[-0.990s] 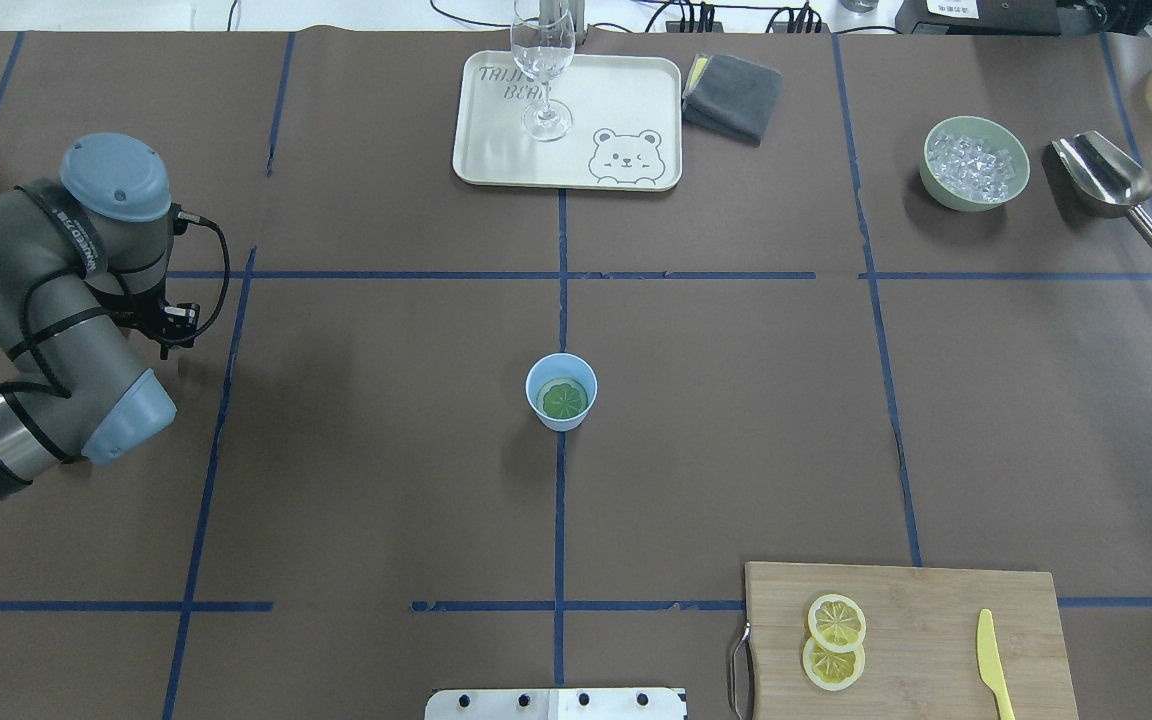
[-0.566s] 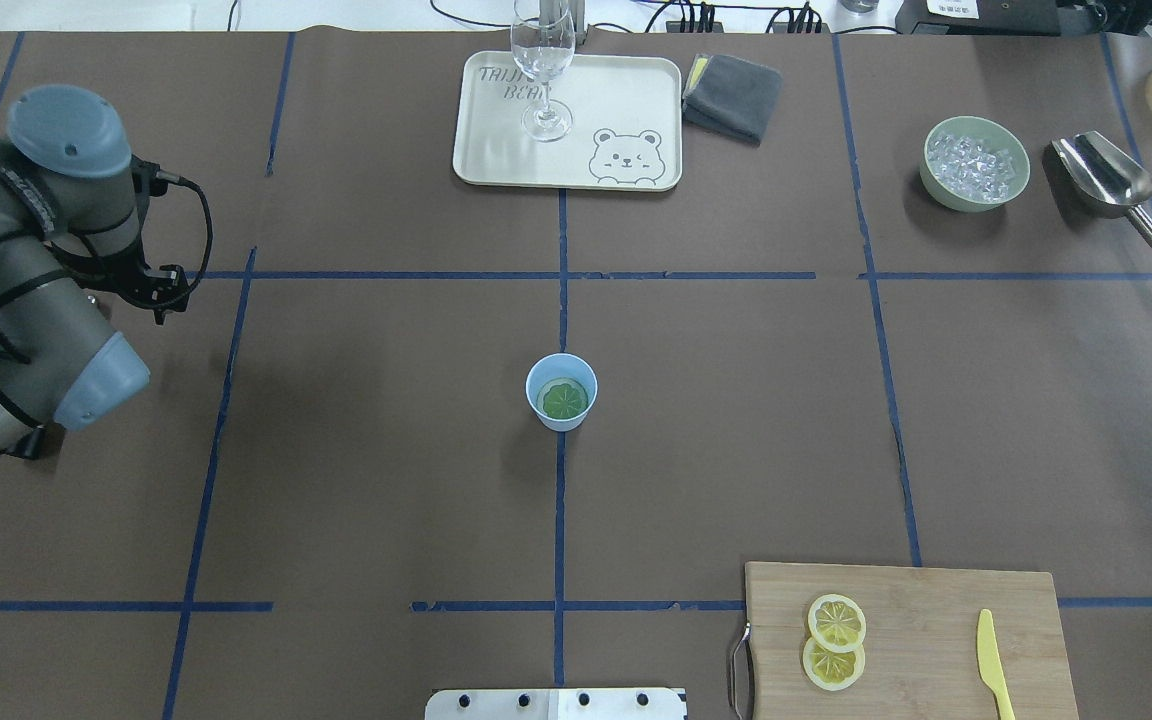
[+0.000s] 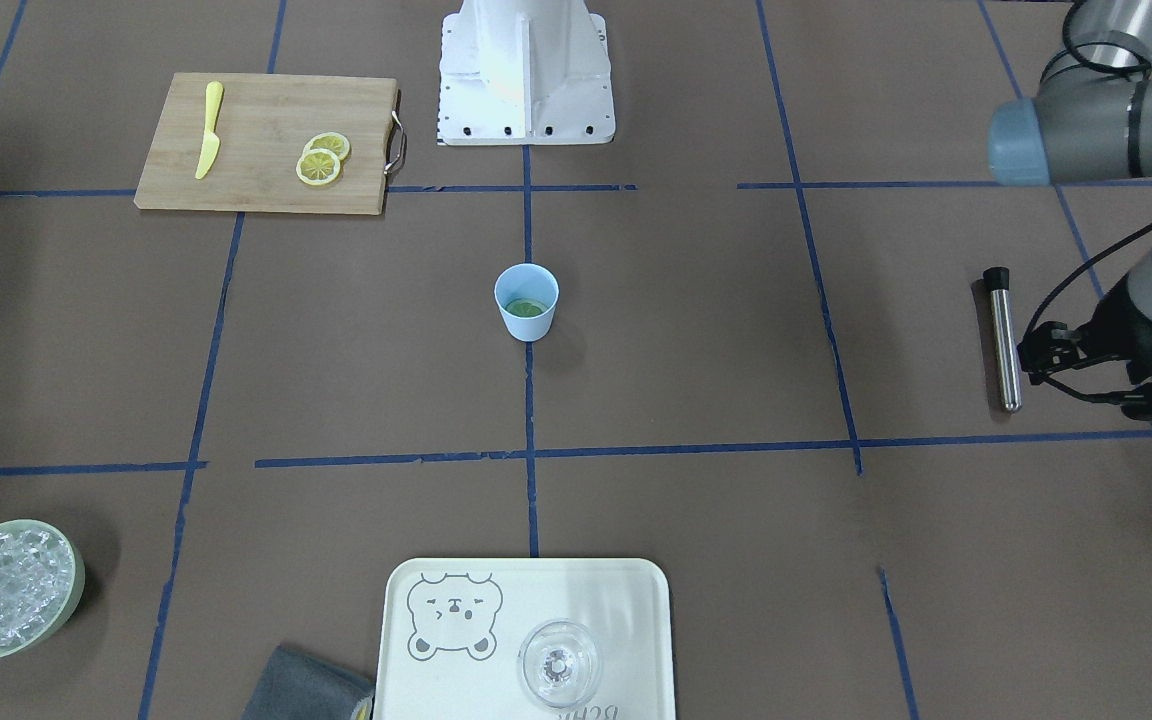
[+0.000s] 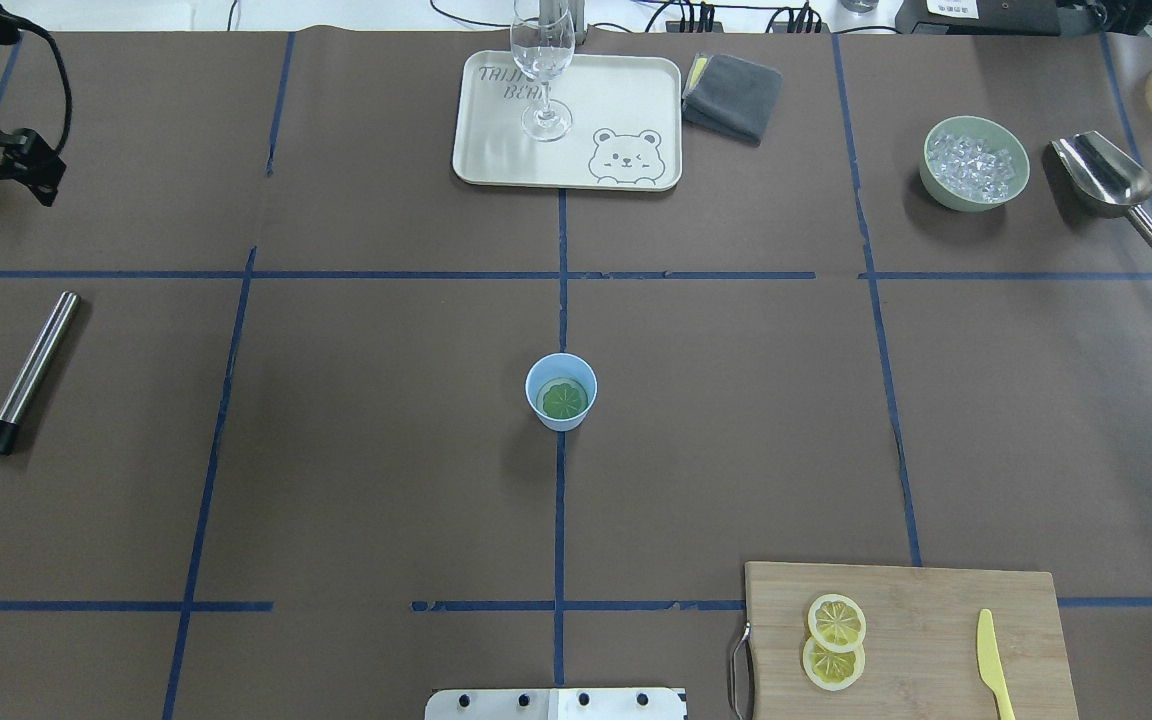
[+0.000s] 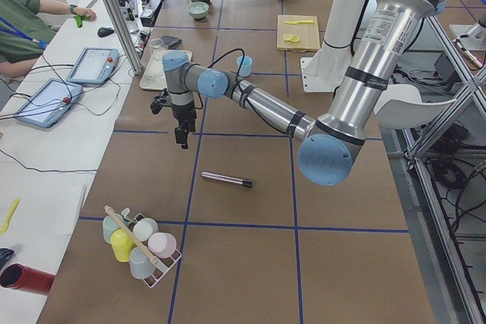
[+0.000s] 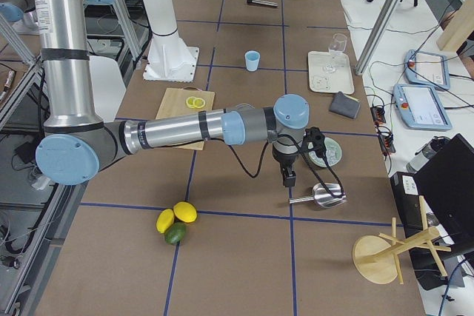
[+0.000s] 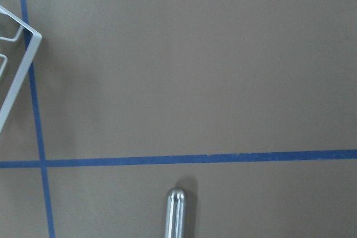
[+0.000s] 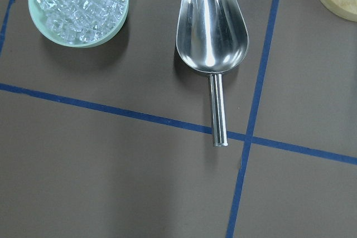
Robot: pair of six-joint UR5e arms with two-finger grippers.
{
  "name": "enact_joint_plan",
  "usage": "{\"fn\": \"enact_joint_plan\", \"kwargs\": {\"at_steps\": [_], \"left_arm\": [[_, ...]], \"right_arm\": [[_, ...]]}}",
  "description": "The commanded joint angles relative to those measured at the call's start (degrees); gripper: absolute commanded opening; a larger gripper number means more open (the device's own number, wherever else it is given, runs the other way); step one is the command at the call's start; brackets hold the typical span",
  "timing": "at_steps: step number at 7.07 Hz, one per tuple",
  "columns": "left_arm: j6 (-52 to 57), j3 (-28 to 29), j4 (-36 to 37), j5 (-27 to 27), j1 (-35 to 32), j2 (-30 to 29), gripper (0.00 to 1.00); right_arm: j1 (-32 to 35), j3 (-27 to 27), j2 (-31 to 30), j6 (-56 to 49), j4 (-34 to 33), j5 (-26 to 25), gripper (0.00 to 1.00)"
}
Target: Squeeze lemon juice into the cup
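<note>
The light-blue cup (image 4: 561, 392) stands upright at the table's centre, also in the front view (image 3: 526, 302). One lemon slice (image 4: 564, 400) lies flat inside it and looks greenish. Two more lemon slices (image 4: 836, 621) overlap on the wooden cutting board (image 4: 936, 640). My left gripper (image 5: 181, 140) points down over the table's far left corner, well away from the cup; it is open. My right gripper (image 6: 287, 181) hangs above the metal scoop (image 8: 212, 32); I cannot tell its state. No fingers show in either wrist view.
A metal rod (image 4: 31, 372) lies on the left side. A yellow knife (image 4: 991, 660) lies on the board. A tray (image 4: 626, 100) holds a clear glass (image 4: 543, 70). A bowl of ice (image 4: 928, 160) and a grey cloth (image 4: 736, 95) sit at the back.
My left arm has swung back toward the far left corner and nearly out of the overhead view. The metal rod it covered now shows on the table. Cup and slices are unmoved.
</note>
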Motion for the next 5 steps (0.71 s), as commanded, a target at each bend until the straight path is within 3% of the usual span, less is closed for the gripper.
{"fn": "enact_joint_plan", "kwargs": {"at_steps": [1, 3, 4, 5], "left_arm": [[14.1, 0.3, -0.3, -5.4, -9.2, 4.3, 1.0], [28.2, 2.9, -0.3, -9.3, -18.8, 9.9, 1.0], [34.5, 6.8, -0.6, -9.4, -22.7, 10.8, 1.0], [35.6, 9.4, -1.7, -9.4, -23.8, 12.2, 1.0]], "right_arm": [[0.0, -0.8, 0.0, 0.1, -0.5, 0.1, 1.0], [0.0, -1.8, -0.3, 0.1, -0.5, 0.1, 1.0], [0.0, -2.0, -0.6, 0.1, -0.6, 0.0, 1.0], [0.1, -2.0, -1.2, 0.1, -0.6, 0.0, 1.0]]}}
